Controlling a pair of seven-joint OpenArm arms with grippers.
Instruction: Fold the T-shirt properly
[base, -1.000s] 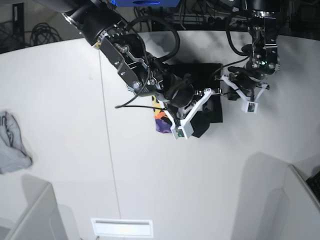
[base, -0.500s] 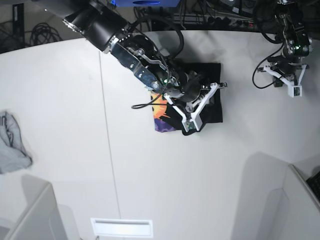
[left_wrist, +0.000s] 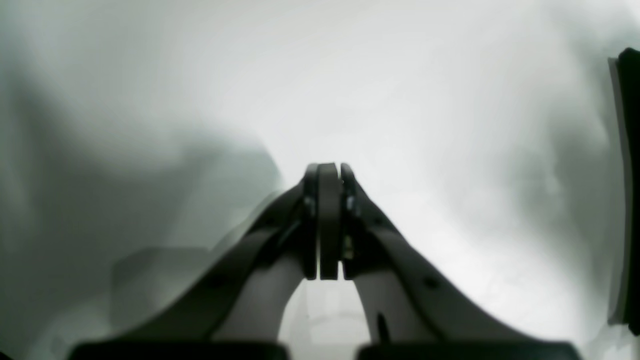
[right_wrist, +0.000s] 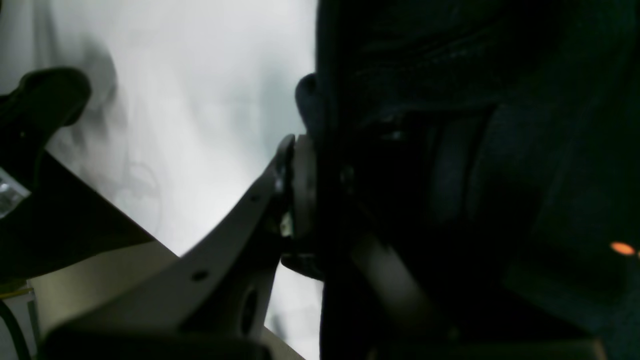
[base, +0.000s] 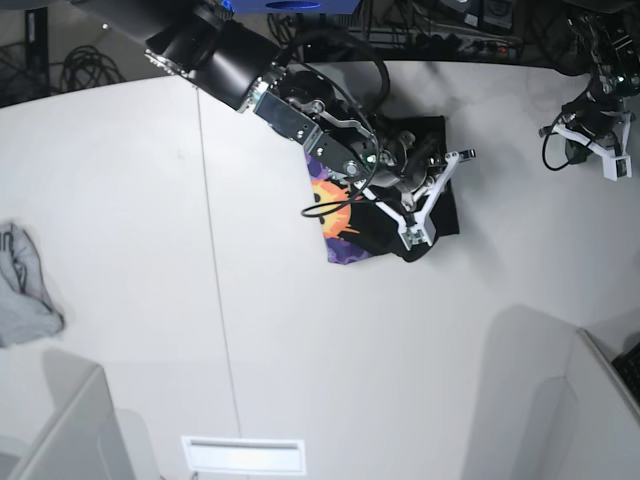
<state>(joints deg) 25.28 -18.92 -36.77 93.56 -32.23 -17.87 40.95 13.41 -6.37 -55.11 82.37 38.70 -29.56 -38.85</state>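
My left gripper (base: 612, 165) has gone away from the large black cotton T-shirt with the orange sun face on purple hexagons (base: 345, 215). A second ago it was just beside the shirt's edge; now it hangs well apart from it, at the far side of the white table (base: 130, 270). In its own wrist view its two pads (left_wrist: 327, 220) are pressed flat together with nothing between them, and under them is only bare white table.

My right gripper (base: 425, 205) is now the only one at the garment. It has turned and moved over the bundle, and the whole bundle has turned with it. More of the printed side shows on the side away from my fingertips than a second ago. In the right wrist view black cloth (right_wrist: 450, 100) fills everything on one side of my finger (right_wrist: 295, 190), and the jaws are nearly closed with dark fabric lying against them. I judge that I am pinching a fold of the shirt, though the second finger is hidden in the cloth.

The shirt is still a loose, bunched bundle hanging from my right hand. I think the folding is not near its end. The print showing at one edge suggests the shirt is not yet laid flat.
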